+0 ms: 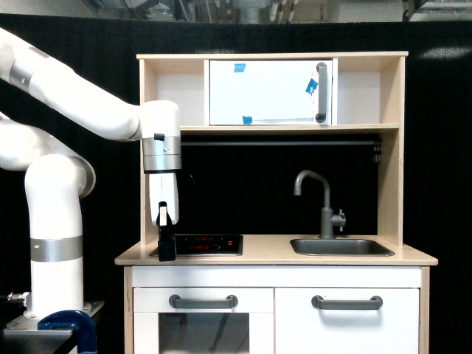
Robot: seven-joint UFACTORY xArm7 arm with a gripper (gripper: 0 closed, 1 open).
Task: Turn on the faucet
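1. Because the toy kitchen [271,169] fills most of the exterior view, it sets the stage: a pale wooden frame with a white upper cabinet door [269,92], and a worktop [269,254] carrying a hob [203,244] and a sink [341,247].
2. The white arm [81,110] reaches in from the exterior view's left and bends down over the worktop's left end.
3. The faucet [322,206] stands upright behind the sink, its long axis vertical, its spout hooking toward the exterior view's left and its small lever knob [340,218] on the exterior view's right side.
4. The dark claw [167,248] hangs pointing down at the hob's left edge; I cannot tell how far it is open, and nothing visible is in it.
5. The faucet lies well apart toward the exterior view's right, so the coming move is likely a sideways traverse across the hob.
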